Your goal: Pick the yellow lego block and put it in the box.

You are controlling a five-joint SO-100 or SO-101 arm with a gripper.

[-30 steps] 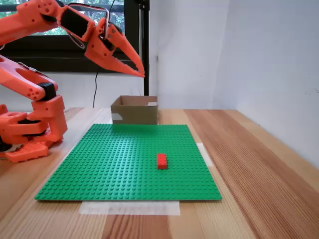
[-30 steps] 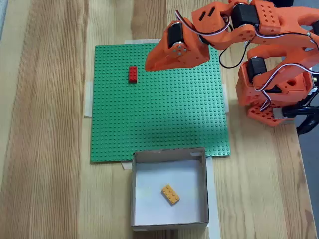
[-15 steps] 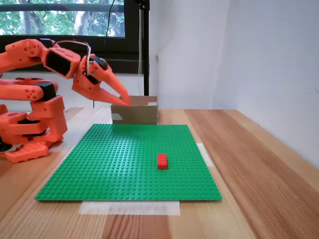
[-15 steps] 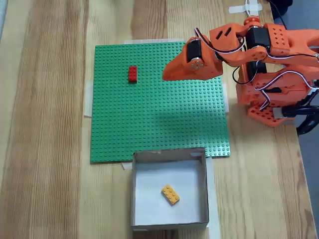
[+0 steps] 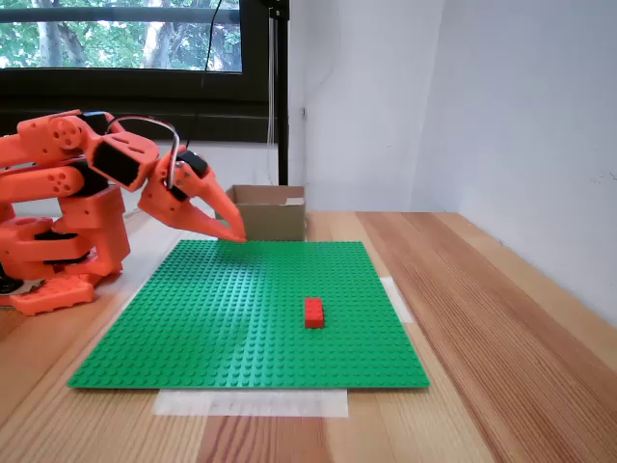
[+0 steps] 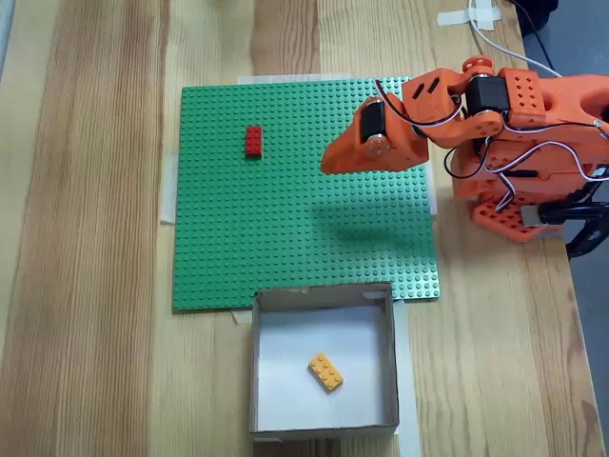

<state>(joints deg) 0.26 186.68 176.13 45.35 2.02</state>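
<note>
Red brick [image 5: 314, 312] sits alone on the green baseplate [image 5: 241, 328], well apart from the gripper [image 5: 234, 234]. Gripper hangs low over the baseplate's middle, jaws pressed together, holding nothing. Behind it stands the box [image 6: 324, 428]; the yellow block [image 6: 325, 372] lies inside on its floor.

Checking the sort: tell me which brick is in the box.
The yellow brick: it lies inside the box. The red brick sits on the green baseplate.

red brick [image 6: 253, 141] on green baseplate [image 6: 285, 238]; wooden table [image 6: 86, 238] — window [image 5: 116, 43]
</note>
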